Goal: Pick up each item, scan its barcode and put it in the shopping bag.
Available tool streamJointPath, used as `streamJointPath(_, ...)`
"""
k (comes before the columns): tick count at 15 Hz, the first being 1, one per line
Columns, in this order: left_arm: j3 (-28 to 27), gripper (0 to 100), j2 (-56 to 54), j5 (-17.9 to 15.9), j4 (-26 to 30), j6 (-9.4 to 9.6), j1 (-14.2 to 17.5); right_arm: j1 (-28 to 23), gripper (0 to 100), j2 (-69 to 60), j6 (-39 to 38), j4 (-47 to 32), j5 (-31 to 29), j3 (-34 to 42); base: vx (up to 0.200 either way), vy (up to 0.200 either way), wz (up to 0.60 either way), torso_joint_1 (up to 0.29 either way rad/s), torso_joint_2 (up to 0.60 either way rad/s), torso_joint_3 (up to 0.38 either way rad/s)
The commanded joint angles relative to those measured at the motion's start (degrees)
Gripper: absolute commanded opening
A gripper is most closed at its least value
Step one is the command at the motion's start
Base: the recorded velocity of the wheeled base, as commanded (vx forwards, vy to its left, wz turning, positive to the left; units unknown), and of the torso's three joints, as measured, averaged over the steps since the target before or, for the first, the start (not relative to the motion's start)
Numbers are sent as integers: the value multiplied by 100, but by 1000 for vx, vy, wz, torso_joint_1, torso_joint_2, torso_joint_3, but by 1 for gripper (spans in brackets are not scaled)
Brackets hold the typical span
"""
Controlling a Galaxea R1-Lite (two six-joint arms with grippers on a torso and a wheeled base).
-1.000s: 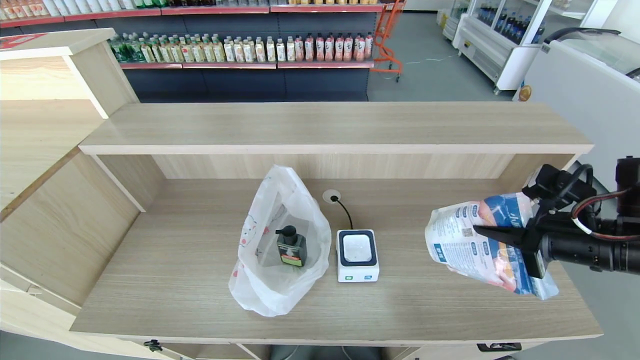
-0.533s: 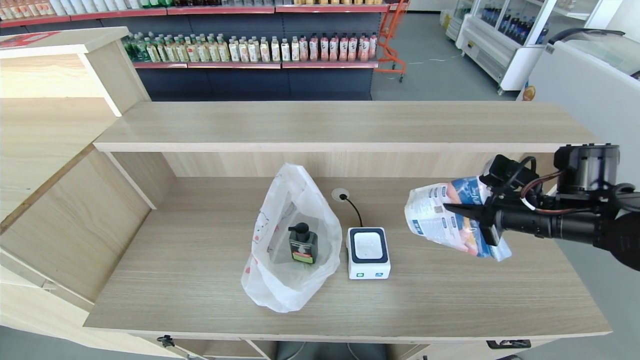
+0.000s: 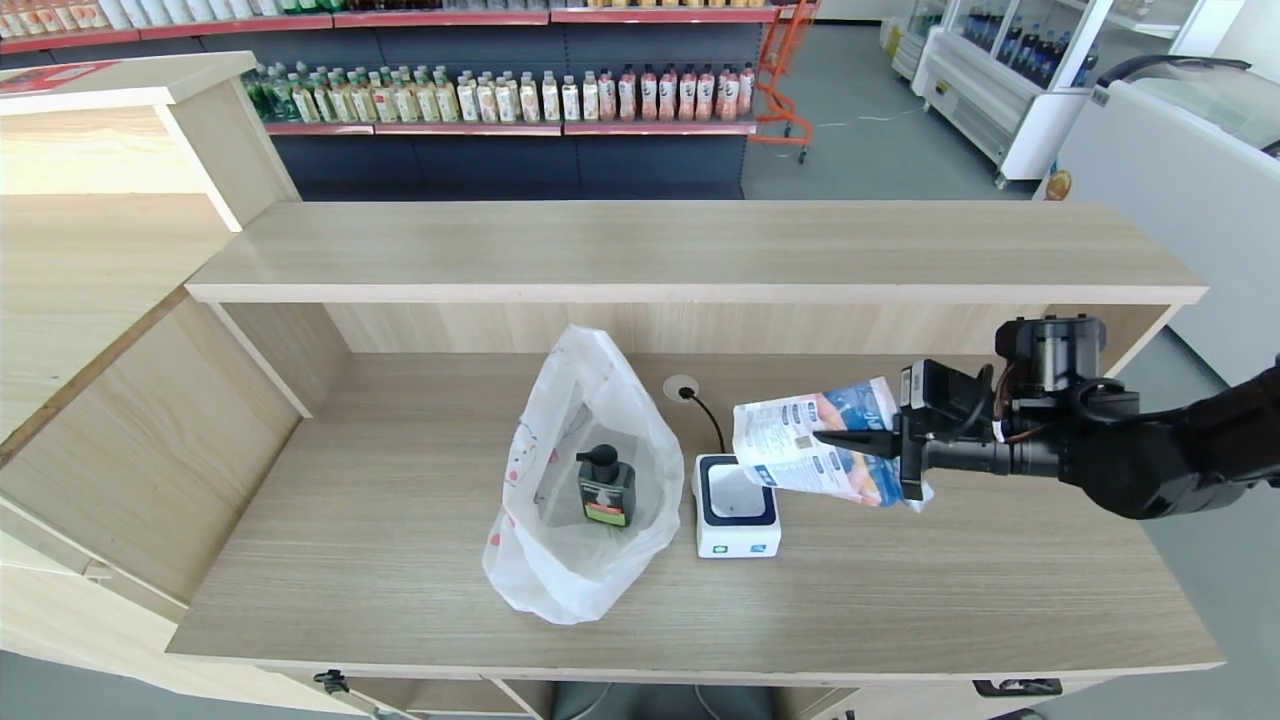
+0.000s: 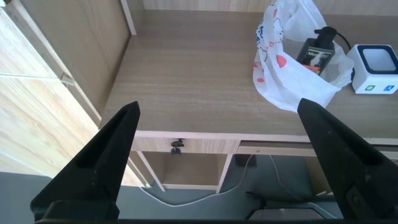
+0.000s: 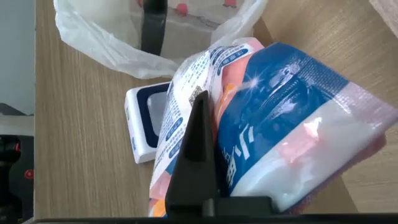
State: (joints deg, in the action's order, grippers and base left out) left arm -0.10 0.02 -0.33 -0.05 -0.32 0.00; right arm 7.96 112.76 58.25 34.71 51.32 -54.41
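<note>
The pump bottle [image 3: 606,490] is in the shopping bag [image 3: 530,570]. My right jaws pinch a printed pouch [image 3: 800,450] by the scanner [image 3: 735,520]; scanning and bagging remain.

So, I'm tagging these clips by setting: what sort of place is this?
Most likely a small shop's checkout: a light wooden cashier counter carries a white box-shaped barcode scanner and a white plastic shopping bag, and dark shelves of bottled drinks stand across the aisle behind.

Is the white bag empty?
No, a dark pump bottle stands inside the bag.
</note>
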Motion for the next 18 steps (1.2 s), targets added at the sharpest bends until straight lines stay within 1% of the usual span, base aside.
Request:
streamJointPath(1, 1, 100, -2, -2, -4, -3, 0, -5, 0, 273, 284, -8, 18, -17, 0, 0, 0, 0, 0, 0)
streamJointPath(3, 1, 100, -2, -2, -4, -3, 0, -23, 0, 360, 547, -17, 88, -17, 0, 0, 0, 0, 0, 0)
streamJointPath(7, 1, 100, -2, -2, -4, -3, 0, -5, 0, 519, 653, 1, 141, -132, 0, 0, 0, 0, 0, 0)
streamJointPath(10, 1, 100, -2, -2, -4, -3, 0, 13, 0, 607, 697, 19, 264, -228, 0, 0, 0, 0, 0, 0)
streamJointPath(18, 1, 100, -2, -2, -4, -3, 0, 4, 0, 668, 723, 150, 264, -659, 0, 0, 0, 0, 0, 0)
